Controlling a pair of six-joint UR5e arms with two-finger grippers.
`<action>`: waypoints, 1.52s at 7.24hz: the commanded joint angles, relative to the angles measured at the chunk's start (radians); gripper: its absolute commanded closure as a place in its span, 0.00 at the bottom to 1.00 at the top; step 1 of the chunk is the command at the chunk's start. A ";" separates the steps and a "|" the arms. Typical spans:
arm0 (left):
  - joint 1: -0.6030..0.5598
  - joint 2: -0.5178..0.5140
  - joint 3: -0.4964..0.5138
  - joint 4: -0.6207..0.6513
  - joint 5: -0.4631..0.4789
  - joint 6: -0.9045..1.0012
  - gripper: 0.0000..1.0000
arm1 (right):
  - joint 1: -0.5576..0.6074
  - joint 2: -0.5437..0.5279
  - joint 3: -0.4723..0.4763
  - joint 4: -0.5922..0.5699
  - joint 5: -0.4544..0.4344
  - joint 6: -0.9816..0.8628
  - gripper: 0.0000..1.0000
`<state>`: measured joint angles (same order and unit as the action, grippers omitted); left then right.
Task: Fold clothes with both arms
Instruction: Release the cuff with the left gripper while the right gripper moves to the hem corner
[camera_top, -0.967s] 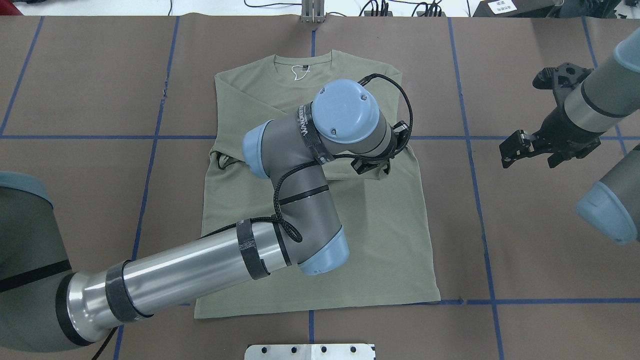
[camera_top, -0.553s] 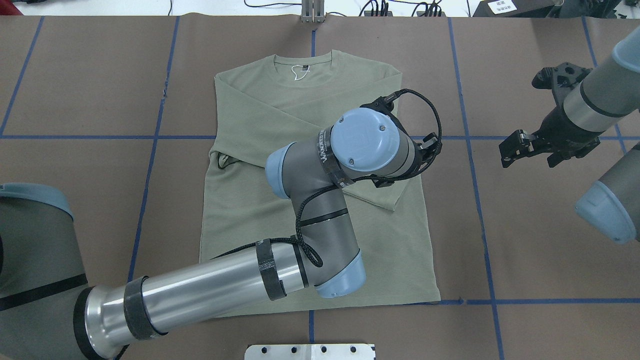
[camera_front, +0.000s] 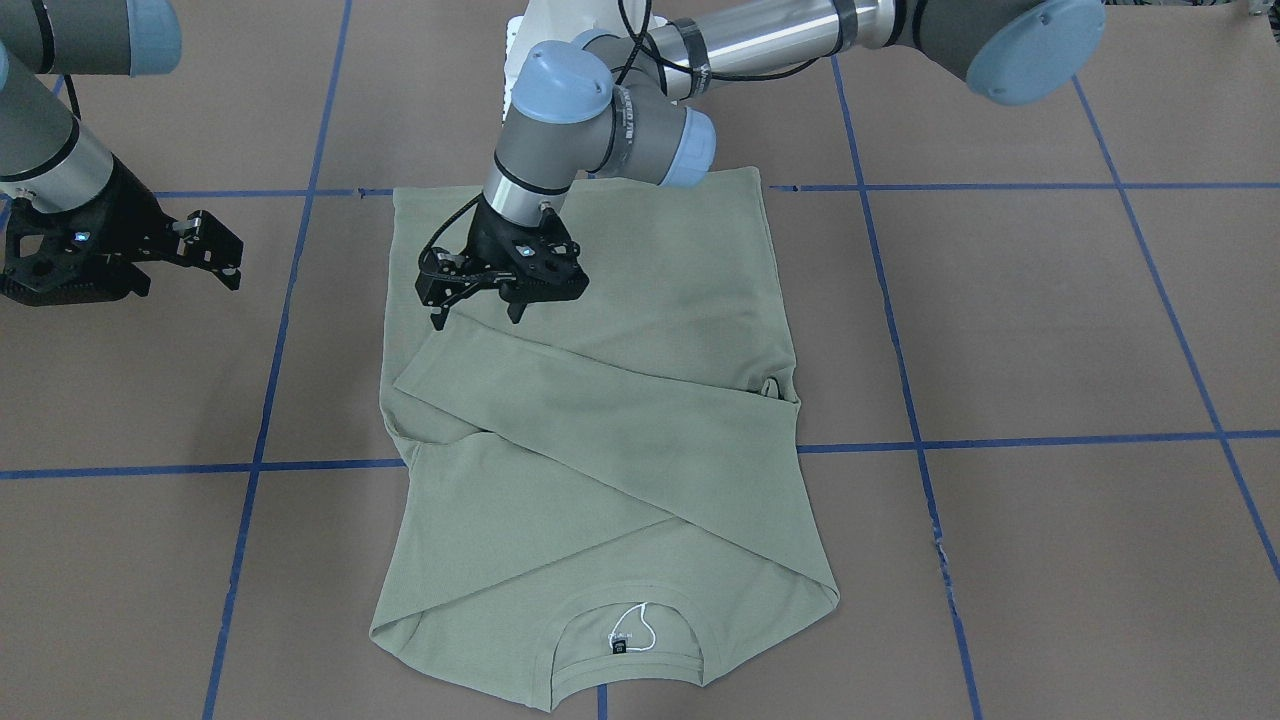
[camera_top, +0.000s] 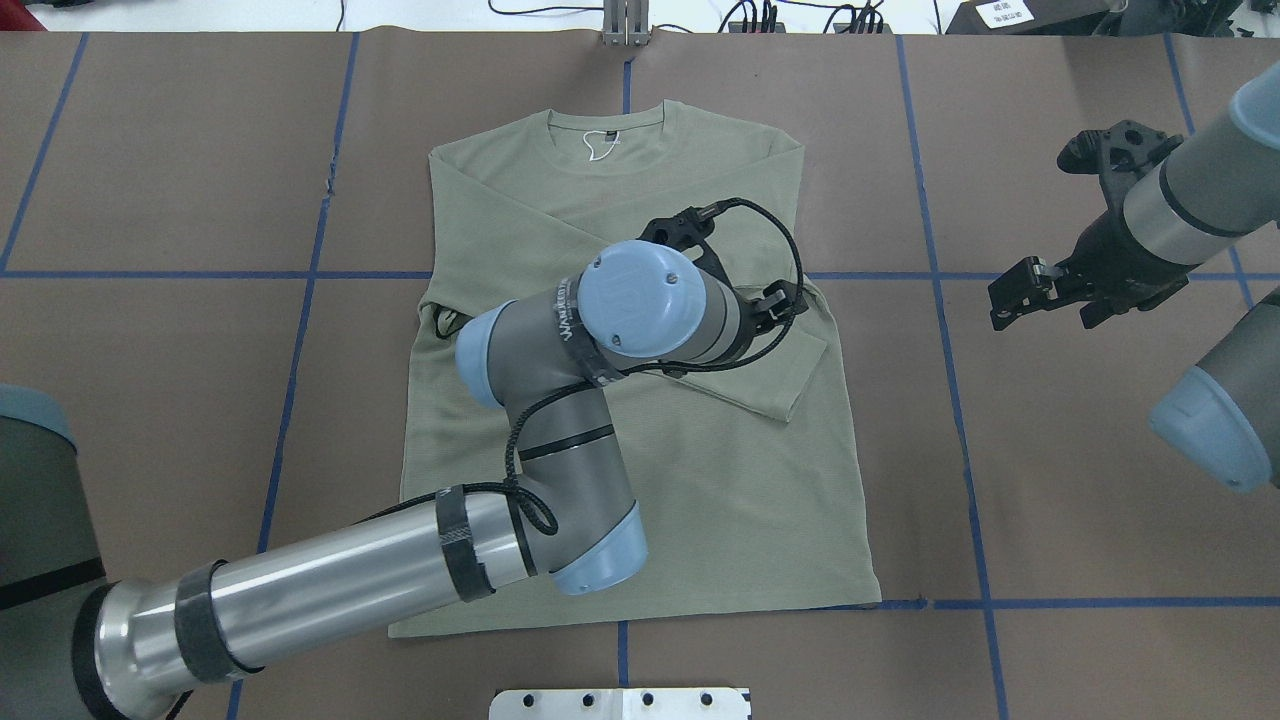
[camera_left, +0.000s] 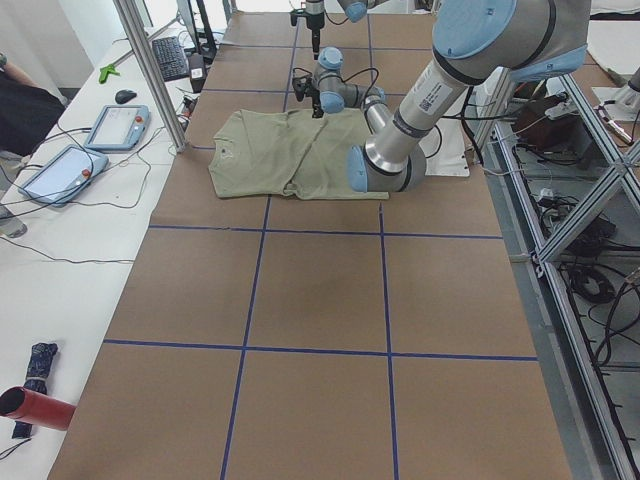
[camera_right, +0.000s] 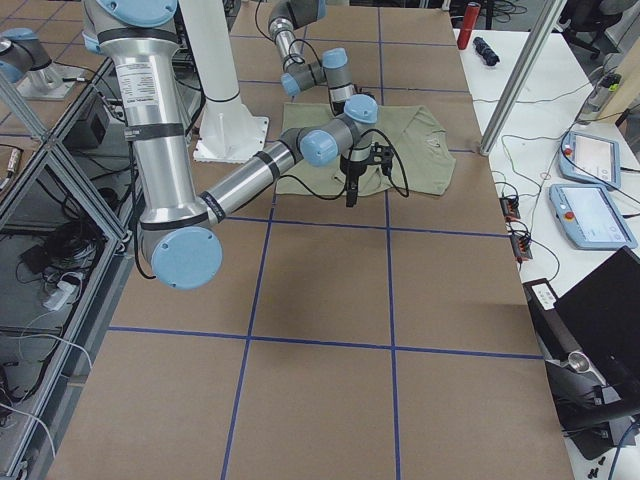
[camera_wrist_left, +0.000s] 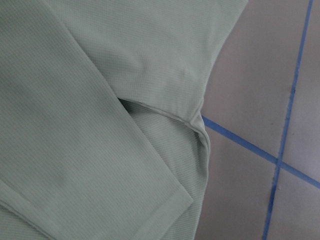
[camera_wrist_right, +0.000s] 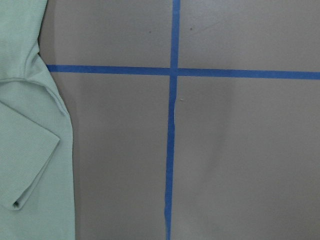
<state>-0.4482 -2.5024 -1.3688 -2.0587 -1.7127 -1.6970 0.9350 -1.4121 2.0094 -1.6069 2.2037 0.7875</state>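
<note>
Seen from overhead, the brown blue-taped counter (camera_top: 150, 400) holds the shirt (camera_top: 740, 500) flat at centre, collar (camera_front: 660, 672) at 12 o'clock, sleeves (camera_front: 600, 400) crossed. The left end effector (camera_front: 476, 315), jaws apart and empty, hovers by the cuff (camera_top: 800, 385) near the shirt's 3 o'clock edge, where a low pass could snag the knit and undo the fold. The right end effector (camera_top: 1005, 300), jaws also apart, hovers farther toward 3 o'clock with counter room around it.

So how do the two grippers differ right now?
The left gripper hangs over the shirt; the right gripper is off to the side, over the table. The left gripper's fingers stand apart; the right gripper is open too. Both are black and hold nothing.
</note>
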 joint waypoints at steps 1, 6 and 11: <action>-0.038 0.236 -0.323 0.153 -0.056 0.163 0.01 | -0.121 -0.002 0.009 0.126 -0.045 0.138 0.00; -0.041 0.382 -0.711 0.475 -0.058 0.289 0.01 | -0.633 -0.052 0.065 0.267 -0.460 0.617 0.00; -0.040 0.381 -0.713 0.474 -0.056 0.289 0.01 | -0.680 -0.111 0.022 0.367 -0.481 0.635 0.05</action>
<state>-0.4879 -2.1213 -2.0812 -1.5836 -1.7687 -1.4088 0.2620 -1.5280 2.0391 -1.2411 1.7188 1.4206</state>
